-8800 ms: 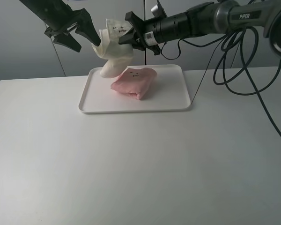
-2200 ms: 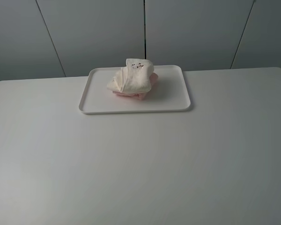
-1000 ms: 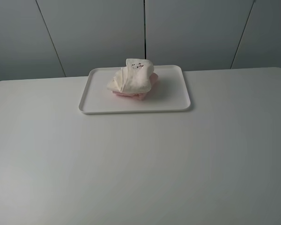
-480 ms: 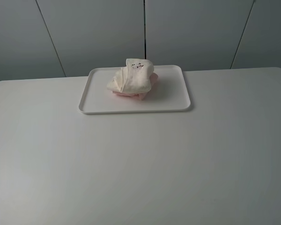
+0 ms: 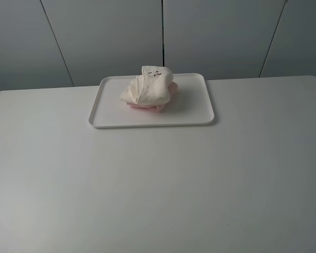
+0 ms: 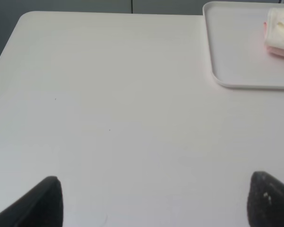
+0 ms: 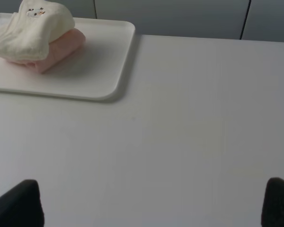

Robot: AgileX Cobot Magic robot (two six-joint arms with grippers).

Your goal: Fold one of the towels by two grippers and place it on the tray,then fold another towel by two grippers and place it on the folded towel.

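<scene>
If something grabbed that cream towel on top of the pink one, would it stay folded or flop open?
The cream-white towel looks soft and loosely bunched, so it would probably sag and unfold. It likely weighs little. It sits unevenly on the pink towel, so a push might slide it off.

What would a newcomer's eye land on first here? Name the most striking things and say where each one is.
First, the cream towel with its small stitched mark, bunched on top of the pink towel, whose edge peeks out underneath. Both sit on the white tray at the far side of the table. In the wrist views, each open pincer, left and right, shows only dark fingertips over bare table, well away from the tray.
</scene>
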